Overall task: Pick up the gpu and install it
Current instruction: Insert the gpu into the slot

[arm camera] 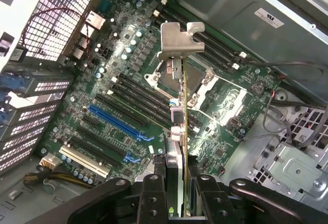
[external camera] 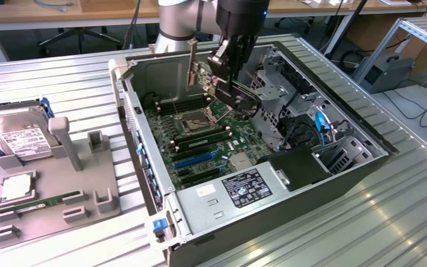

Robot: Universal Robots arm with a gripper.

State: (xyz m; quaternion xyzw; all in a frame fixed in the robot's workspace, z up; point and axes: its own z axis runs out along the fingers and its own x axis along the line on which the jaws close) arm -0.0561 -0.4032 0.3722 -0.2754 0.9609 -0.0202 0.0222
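The gpu [external camera: 242, 101] is gripped in the claw [external camera: 232, 83], whose fingers [arm camera: 154, 196] are closed part-way onto the two faces of the card. It is held inside the open computer case [external camera: 347, 167], and appears to be raised clear of the motherboard [arm camera: 102, 80].

In the wrist view the card is seen edge-on. Its long axis runs straight out from the claw [arm camera: 178, 180] to the silver bracket [arm camera: 180, 37] at the far end of the gpu [arm camera: 178, 116].

The blue slot [arm camera: 119, 124] is taken as the landmark. The card is not over this slot. It is held to one side of it, above the processor socket [arm camera: 205, 88], with the black slots beside the blue one lying between. The bracket end is pointed toward the row of memory slots [arm camera: 215, 47] beyond the socket.

The card's long axis is seen to lie at an angle to the blue slot, not parallel with it. In the exterior view the card is placed deeper in the case than the blue slot [external camera: 195, 160], and higher.
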